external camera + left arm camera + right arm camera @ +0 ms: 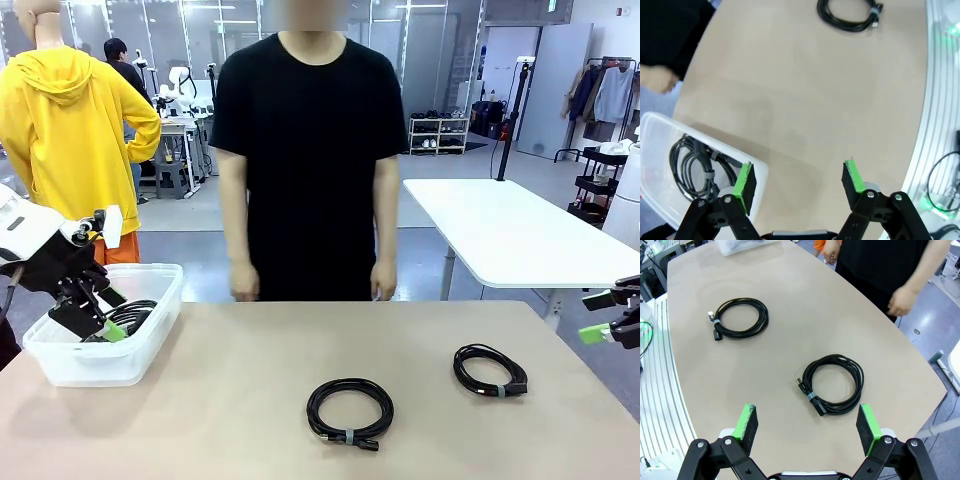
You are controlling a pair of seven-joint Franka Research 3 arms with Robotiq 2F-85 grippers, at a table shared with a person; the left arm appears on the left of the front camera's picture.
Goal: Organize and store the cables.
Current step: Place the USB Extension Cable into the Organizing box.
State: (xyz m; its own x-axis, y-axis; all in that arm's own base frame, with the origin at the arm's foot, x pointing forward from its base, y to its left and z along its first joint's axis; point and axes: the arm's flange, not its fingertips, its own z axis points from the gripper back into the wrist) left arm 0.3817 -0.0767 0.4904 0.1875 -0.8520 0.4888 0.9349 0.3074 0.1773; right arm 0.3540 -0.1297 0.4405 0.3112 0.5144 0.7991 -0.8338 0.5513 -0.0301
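Front view: we see black coiled cables (130,318) lying in the clear plastic bin (150,355) at the left. A centre coil (350,410) and a right coil (489,370) lie on the tan tabletop (250,400). We judge that the next step is to fetch one, pinching its bundled strands. The left gripper (100,330) hangs tilted over the bin, jaws wide and empty. The right gripper (598,317) hovers at the right edge, also spread and empty.

The right hand (806,416) hangs over the tan surface (850,320), its green-padded fingers (747,421) spread wide with nothing between them. Just beyond the fingertips lies the near cable (840,371), a black coil bound by a grey tie on its left side. The far cable (747,315), also coiled, lies well apart toward the upper left. A clear box (742,245) sits at the top edge. A person (880,260) in black stands along the surface's far rim, one arm hanging beside it.
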